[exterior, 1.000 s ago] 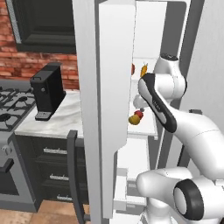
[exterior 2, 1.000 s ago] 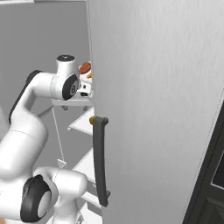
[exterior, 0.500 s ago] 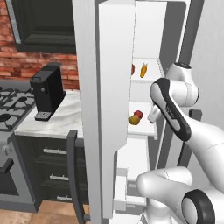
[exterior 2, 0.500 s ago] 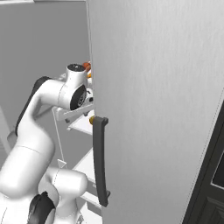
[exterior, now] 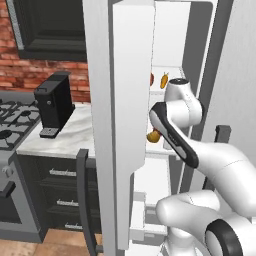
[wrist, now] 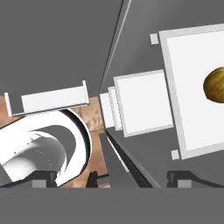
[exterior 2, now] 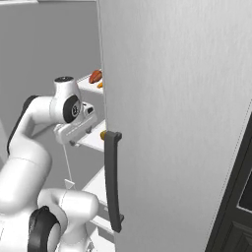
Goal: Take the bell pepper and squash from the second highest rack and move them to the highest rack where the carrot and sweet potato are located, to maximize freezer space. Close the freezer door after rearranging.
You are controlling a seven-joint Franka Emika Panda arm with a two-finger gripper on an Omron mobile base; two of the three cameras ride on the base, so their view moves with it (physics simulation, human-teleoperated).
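The freezer [exterior: 172, 45] stands open, with its door [exterior: 127, 125] swung out towards me on the left. On the highest rack lie the reddish sweet potato [exterior 2: 95, 76] and the orange carrot [exterior: 164, 80]. One rack lower sits a yellow-orange lump [exterior: 153, 136], partly behind my arm; I cannot tell whether it is the squash or the bell pepper. In the hand view a yellow-brown rounded vegetable [wrist: 215, 85] rests on a white shelf at the right edge. My gripper [wrist: 114, 177] hangs in front of that lower rack [exterior 2: 91, 140], open and holding nothing.
A second silver door [exterior 2: 177, 98] with a dark bar handle [exterior 2: 112, 182] closes off the right side. Left of the freezer are a marble counter [exterior: 75, 135] with a black coffee machine [exterior: 54, 105], a stove [exterior: 10, 120] and black drawers [exterior: 60, 200].
My arm has swung back towards the left in front of the open freezer, and the hand has turned. The jaws stayed wide open. The vegetables have not moved.
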